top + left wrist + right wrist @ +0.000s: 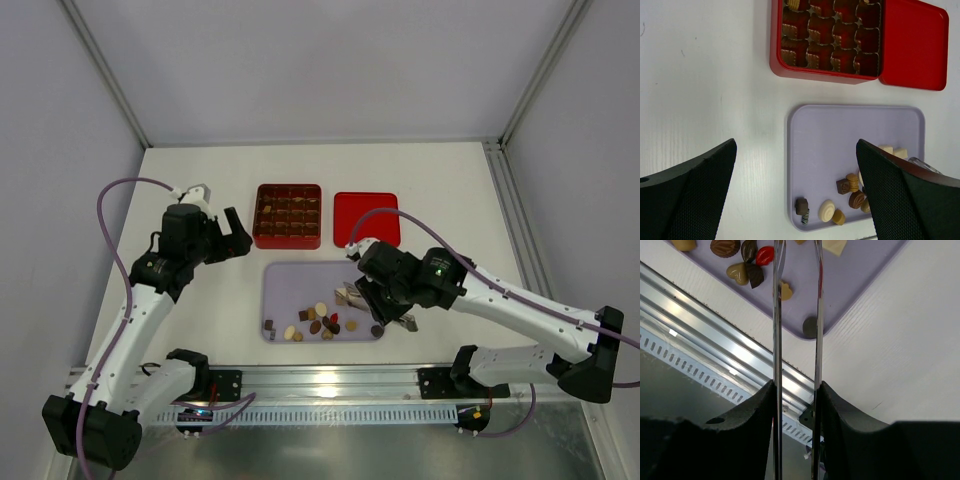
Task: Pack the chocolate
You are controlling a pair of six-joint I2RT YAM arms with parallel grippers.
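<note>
right claw [796, 390]: clamped on thin metal tweezers [776, 315]; blades parallel with a narrow gap, tips cut off at the top of the right wrist view
chocolate [320, 322]: loose cluster along near edge of lilac tray [300, 285], just left of right claw
chocolate vs blades: tan piece [785, 290] seen between the two blades, cannot tell if touched; dark round one [811, 327] on tray corner, just beside one blade
left claw [796, 150]: wide, nothing in it, over tabletop [705, 75], well apart from the cluster
left wrist and top external views: tan pieces in a few compartments of red box [777, 60]; red lid [912, 45] just beside it
right wrist and top external views: red piece [765, 255] among dark ones
</note>
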